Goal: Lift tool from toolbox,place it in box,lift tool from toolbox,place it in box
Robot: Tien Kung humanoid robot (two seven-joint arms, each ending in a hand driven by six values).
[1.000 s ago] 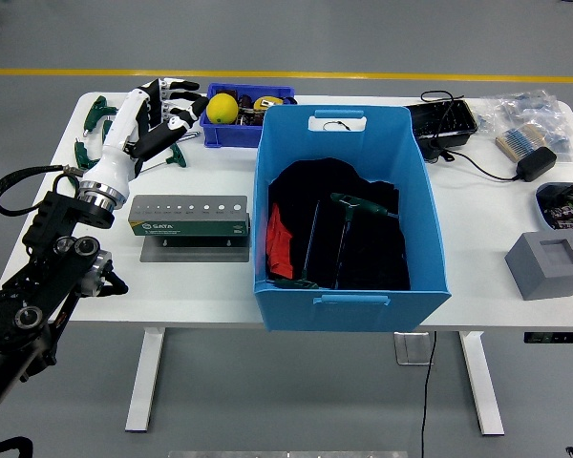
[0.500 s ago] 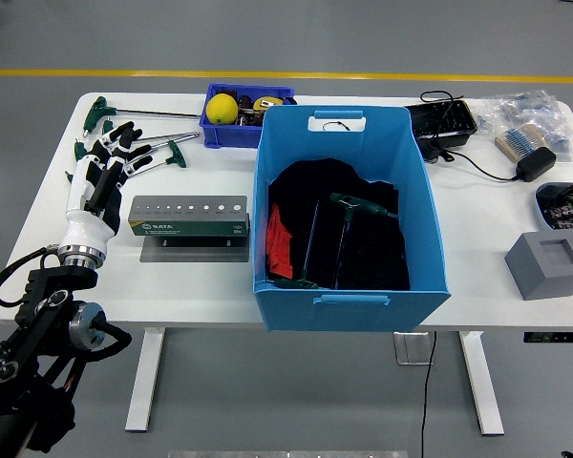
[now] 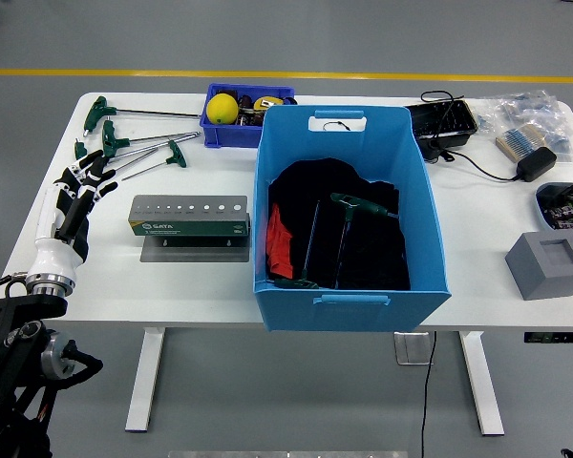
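Observation:
A big blue box stands mid-table with dark cloth and a green T-handle wrench inside it. A grey and green tool holder lies to its left, its slots bare. Several green T-handle wrenches lie loose at the far left of the table. My left hand is near the table's left edge, below those wrenches, fingers spread and holding nothing. The right arm is not in view.
A small blue bin with a yellow ball stands behind the box. A black tray, cables, a power adapter and a grey block lie at the right.
My left arm has pulled back from the wrenches at the far left toward the table's near-left edge, hand empty and open.

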